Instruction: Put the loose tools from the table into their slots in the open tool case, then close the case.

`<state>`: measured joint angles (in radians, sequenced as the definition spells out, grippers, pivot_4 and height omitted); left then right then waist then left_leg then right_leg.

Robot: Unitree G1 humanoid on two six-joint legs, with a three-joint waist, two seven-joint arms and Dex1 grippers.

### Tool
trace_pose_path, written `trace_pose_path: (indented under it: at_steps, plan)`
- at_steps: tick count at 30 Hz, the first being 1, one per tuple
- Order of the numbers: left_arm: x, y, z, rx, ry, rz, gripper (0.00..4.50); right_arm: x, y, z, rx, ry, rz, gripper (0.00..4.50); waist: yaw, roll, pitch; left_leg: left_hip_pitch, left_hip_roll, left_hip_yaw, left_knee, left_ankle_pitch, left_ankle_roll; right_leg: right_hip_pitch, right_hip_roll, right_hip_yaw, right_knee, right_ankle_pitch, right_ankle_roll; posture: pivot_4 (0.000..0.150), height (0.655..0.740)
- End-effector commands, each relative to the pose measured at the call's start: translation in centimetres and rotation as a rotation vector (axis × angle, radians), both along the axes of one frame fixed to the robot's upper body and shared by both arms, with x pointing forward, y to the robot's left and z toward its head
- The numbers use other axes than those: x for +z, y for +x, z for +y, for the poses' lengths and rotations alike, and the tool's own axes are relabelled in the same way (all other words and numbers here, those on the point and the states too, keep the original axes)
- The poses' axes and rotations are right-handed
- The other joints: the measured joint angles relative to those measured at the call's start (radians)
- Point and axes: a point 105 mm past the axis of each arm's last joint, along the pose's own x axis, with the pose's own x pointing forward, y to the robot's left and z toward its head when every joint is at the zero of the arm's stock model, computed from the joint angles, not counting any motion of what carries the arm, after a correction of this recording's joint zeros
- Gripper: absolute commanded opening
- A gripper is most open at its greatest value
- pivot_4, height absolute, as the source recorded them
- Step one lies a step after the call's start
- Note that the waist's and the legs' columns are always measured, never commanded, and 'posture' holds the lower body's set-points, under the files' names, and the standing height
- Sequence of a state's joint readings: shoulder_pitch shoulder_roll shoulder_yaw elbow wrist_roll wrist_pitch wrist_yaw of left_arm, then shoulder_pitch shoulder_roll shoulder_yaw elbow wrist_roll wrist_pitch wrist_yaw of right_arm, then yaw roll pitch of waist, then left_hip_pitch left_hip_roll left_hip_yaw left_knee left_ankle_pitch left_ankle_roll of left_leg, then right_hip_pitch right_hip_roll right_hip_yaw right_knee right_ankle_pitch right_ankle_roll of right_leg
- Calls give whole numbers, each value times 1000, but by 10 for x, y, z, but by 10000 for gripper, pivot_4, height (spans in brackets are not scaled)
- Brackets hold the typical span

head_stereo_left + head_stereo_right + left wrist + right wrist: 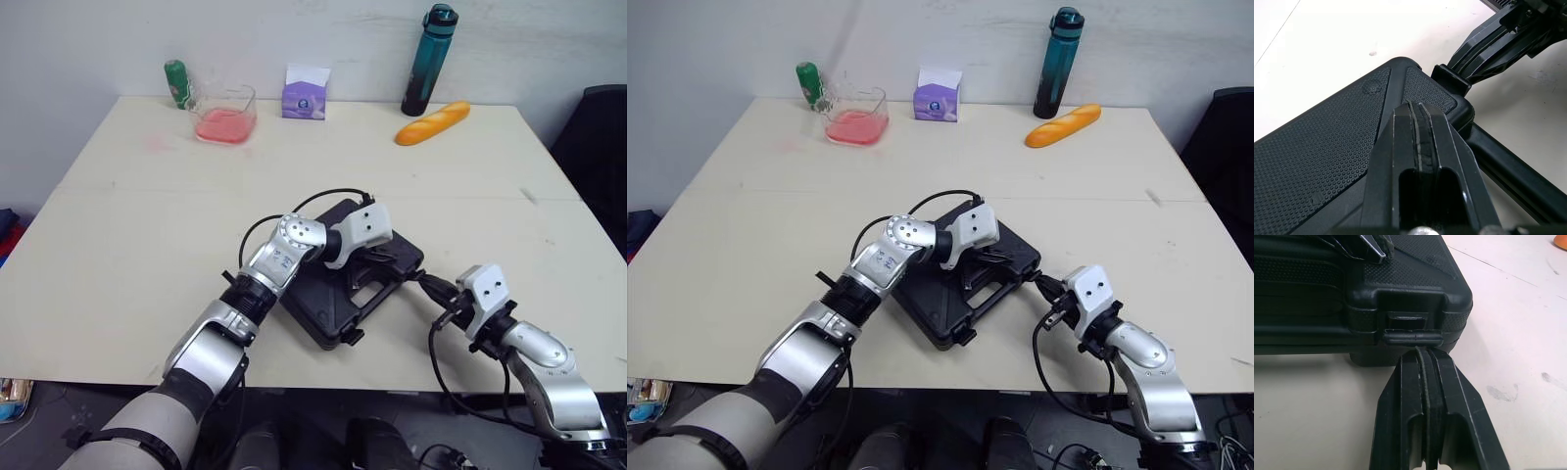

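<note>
The black tool case (318, 299) lies with its lid down near the table's front edge, and its carry handle (377, 279) faces right. My left gripper (376, 260) is shut, its fingertips (1420, 110) pressing on the textured lid (1327, 147) near the handle side. My right gripper (424, 280) is also shut with nothing between its fingers. Its tip (1425, 355) touches the underside of a latch (1413, 335) on the case's front wall. No loose tools are visible on the table.
Along the table's far edge stand a green bottle (176, 83), a clear container of pink liquid (225, 116), a purple tissue box (306, 94), a teal bottle (428, 61) and a bread roll (432, 123). A black chair (598, 147) is at the right.
</note>
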<state>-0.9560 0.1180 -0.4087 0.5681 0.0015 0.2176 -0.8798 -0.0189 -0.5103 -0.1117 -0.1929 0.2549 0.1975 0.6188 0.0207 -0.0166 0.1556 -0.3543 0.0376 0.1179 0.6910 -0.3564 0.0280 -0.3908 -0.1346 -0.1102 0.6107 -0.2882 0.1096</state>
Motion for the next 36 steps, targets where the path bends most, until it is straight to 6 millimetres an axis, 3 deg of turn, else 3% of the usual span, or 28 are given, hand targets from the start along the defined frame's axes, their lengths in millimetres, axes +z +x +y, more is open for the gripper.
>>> trace_pose_path:
  at_steps: [1,18,26,29,32,36]
  plan:
    - [-71,2,36,128,214,178,170,10,3,7,25,13,-45,86,0,0,0,0,0,0,0,0,0,0,0,0,0,0,0,1500,7400]
    - [-92,-6,44,134,299,217,170,21,7,19,121,6,-69,86,-19,-1,-5,1,2,0,-1,-2,-1,0,-7,0,-1,-1,-1,1500,7400]
    - [-87,-2,47,148,286,183,170,19,7,19,140,-6,-54,86,-22,-1,-10,2,2,0,-4,-2,-1,1,-8,0,-2,-1,-1,1500,7400]
    - [-65,-4,38,97,202,136,170,23,3,16,155,-47,-94,86,-23,0,-9,2,2,0,-5,-2,-1,0,-8,1,-3,-1,-1,1500,7400]
    - [-26,-2,26,51,55,19,170,27,-3,11,171,-55,-93,86,-23,3,-7,1,2,0,-7,-1,-2,-1,-8,1,-4,-1,-1,1500,7400]
    - [11,-16,22,-42,-67,-16,170,24,-12,6,192,-86,-68,86,-21,9,1,-1,1,1,-8,2,-7,-3,-7,-1,-5,-1,-1,1500,7400]
